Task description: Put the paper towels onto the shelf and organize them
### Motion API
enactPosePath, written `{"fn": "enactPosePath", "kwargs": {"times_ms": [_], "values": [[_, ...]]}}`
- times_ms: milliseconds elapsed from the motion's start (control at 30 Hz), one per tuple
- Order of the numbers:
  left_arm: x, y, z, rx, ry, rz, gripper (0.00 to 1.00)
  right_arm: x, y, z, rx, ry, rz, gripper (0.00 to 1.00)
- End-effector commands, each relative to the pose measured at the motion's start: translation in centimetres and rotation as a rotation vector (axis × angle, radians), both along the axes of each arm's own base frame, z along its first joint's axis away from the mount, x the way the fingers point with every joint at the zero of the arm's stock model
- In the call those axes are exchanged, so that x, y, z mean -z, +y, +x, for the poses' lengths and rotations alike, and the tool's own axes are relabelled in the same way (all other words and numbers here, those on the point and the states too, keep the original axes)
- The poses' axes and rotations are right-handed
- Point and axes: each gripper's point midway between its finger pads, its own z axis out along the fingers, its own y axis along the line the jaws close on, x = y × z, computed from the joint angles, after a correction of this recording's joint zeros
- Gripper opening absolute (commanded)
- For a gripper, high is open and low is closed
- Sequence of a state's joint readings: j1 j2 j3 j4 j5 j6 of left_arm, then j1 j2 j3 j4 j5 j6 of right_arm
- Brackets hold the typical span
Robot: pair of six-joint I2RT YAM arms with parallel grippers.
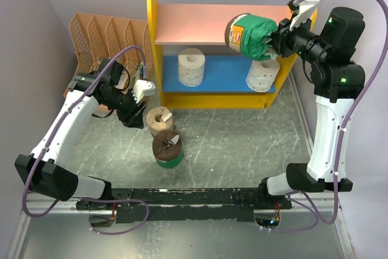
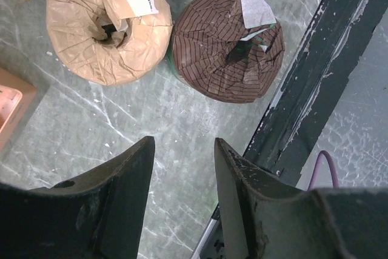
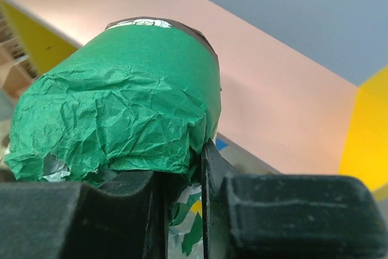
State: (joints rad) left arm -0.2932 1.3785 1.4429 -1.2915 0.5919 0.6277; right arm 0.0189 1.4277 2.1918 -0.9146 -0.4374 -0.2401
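The shelf [image 1: 153,40] stands at the back, with a pink upper board [image 1: 194,22] and a blue lower board [image 1: 224,71]. Two white rolls [image 1: 191,66] [image 1: 262,75] stand on the blue board. My right gripper [image 1: 274,38] is shut on a green-wrapped roll [image 1: 250,36] and holds it on its side over the right end of the pink board [image 3: 285,83]; the roll fills much of the left half of the right wrist view [image 3: 127,119]. My left gripper [image 1: 140,119] is open and empty beside the tan roll [image 1: 159,120] [image 2: 106,25]. A second green-wrapped brown roll [image 1: 168,149] [image 2: 227,50] stands next to it.
A peach slotted file organizer [image 1: 109,34] stands at the back left, behind the left arm. A black rail [image 1: 200,201] runs along the table's near edge and shows in the left wrist view [image 2: 321,71]. Grey walls close in both sides.
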Motion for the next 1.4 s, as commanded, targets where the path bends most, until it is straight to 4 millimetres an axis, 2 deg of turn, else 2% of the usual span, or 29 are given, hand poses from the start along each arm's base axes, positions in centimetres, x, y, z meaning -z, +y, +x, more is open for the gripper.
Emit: {"fn": "enactPosePath", "kwargs": {"times_ms": [0, 33, 233, 367, 467, 567, 667, 700, 767, 833, 967, 1100, 1167, 1367], "values": [[-1.8, -0.4, -0.3, 0.005, -0.050, -0.061, 0.55, -1.2, 2.9, -3.3, -0.243, -0.052, -0.086, 0.00], [-1.8, -0.4, -0.3, 0.004, -0.052, -0.063, 0.55, -0.5, 3.2, -3.8, -0.273, -0.018, -0.100, 0.00], [-1.8, -0.3, -0.8, 0.004, -0.054, -0.072, 0.55, 6.0, 3.1, -1.8, -0.367, 0.177, -0.221, 0.00], [-1.8, -0.1, -1.1, 0.002, -0.059, -0.064, 0.55, 8.7, 4.5, -4.2, -0.449, 0.206, -0.302, 0.00], [-1.8, -0.1, -1.3, 0.001, -0.057, -0.066, 0.55, 11.6, 7.3, -6.2, -0.522, 0.271, -0.379, 0.00], [-1.7, -0.1, -1.3, -0.001, -0.049, -0.074, 0.55, 17.9, 10.2, -9.0, -0.628, 0.446, -0.456, 0.00], [-1.8, -0.2, -1.4, -0.003, -0.048, -0.081, 0.55, 26.0, 11.6, -12.6, -0.714, 0.687, -0.582, 0.00], [-1.8, -0.1, -1.5, -0.003, -0.048, -0.083, 0.55, 28.8, 11.4, -13.6, -0.727, 0.772, -0.635, 0.00], [-2.0, -0.1, -1.6, -0.004, -0.049, -0.089, 0.56, 32.8, 10.5, -14.7, -0.728, 0.911, -0.708, 0.00], [-2.0, -0.1, -1.7, -0.003, -0.048, -0.095, 0.56, 35.3, 9.4, -14.7, -0.694, 0.984, -0.768, 0.00], [-1.7, 0.0, -2.0, -0.004, -0.048, -0.093, 0.56, 36.7, 9.3, -13.5, -0.639, 0.963, -0.789, 0.00], [-1.5, 0.0, -2.1, -0.006, -0.043, -0.092, 0.56, 38.1, 8.6, -10.1, -0.468, 0.897, -0.837, 0.00], [-1.6, -0.1, -2.2, -0.005, -0.041, -0.097, 0.56, 38.4, 8.6, -9.0, -0.421, 0.873, -0.840, 0.00], [-1.4, 0.0, -2.8, -0.001, -0.028, -0.105, 0.58, 37.8, 9.4, -8.3, -0.412, 0.844, -0.803, 0.02]]}}
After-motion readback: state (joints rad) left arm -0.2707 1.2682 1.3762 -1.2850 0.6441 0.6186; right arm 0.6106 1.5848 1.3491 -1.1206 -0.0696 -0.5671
